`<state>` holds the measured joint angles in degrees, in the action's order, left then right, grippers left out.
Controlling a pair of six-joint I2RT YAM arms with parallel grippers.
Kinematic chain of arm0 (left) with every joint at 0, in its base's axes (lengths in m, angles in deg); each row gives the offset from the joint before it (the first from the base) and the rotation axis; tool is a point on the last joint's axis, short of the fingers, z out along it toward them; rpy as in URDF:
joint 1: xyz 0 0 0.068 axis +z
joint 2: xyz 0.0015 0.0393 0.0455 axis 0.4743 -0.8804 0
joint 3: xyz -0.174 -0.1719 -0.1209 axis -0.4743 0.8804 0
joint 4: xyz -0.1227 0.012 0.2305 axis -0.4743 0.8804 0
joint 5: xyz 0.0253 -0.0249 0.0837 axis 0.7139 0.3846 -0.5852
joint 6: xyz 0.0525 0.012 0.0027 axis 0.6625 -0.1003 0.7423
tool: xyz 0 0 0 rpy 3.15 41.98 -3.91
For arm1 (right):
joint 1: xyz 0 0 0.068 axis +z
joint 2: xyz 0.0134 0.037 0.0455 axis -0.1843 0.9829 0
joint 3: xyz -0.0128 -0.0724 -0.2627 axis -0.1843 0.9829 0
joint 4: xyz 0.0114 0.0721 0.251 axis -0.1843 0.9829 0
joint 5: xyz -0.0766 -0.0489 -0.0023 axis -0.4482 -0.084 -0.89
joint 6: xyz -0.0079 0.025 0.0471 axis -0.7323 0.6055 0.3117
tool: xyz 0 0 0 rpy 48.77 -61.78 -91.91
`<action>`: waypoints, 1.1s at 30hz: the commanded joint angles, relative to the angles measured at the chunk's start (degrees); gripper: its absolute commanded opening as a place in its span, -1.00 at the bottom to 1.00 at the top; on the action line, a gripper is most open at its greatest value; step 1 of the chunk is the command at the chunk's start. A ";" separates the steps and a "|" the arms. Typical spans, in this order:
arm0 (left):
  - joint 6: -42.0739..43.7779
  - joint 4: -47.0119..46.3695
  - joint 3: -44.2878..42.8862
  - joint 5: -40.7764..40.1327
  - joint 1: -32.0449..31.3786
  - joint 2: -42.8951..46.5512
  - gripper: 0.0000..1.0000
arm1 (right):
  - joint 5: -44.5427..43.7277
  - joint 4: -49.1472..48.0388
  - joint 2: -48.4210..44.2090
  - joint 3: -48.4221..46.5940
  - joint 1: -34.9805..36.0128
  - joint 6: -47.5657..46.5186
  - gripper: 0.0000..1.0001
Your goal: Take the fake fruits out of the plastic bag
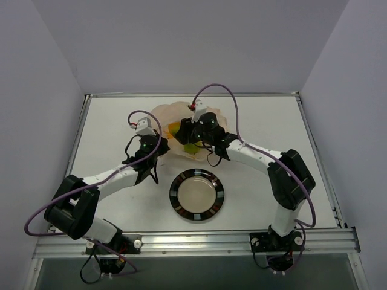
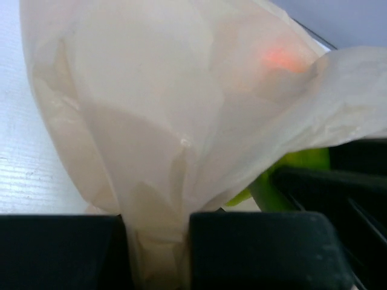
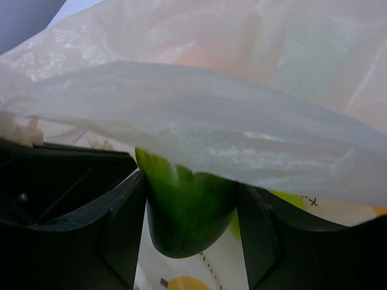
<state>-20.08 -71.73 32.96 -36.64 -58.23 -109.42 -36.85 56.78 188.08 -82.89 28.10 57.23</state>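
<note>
Fake fruit (image 3: 184, 211), seemingly lengthwise along the right end effector (image 3: 188, 181) (gripped); left end effector (image 2: 156, 220) pinches plastic bag (image 2: 151, 121).

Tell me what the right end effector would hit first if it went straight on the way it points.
The right end effector has the green fake fruit between its fingers; straight on, the plastic bag film draped across comes next, though depth is unclear.

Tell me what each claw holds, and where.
Left claw pinches a fold of the bag; right claw grips a green fruit by its sides.
</note>
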 commanded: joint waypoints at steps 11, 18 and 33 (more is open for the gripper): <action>0.12 -2.12 -5.48 1.30 2.31 0.61 -0.95 | 2.96 10.04 -23.02 15.30 4.51 0.73 -0.52; 0.21 -3.09 -3.10 3.32 2.14 1.31 -0.95 | 0.68 10.58 -30.33 28.13 13.13 3.97 -0.50; 2.49 -6.69 1.55 6.66 0.73 1.93 -0.95 | -8.55 13.48 -29.45 25.87 15.69 4.15 0.70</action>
<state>-18.94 -75.16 34.32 -30.96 -56.85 -109.44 -42.42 68.93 161.07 -52.38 43.86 62.81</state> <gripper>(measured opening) 0.027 0.843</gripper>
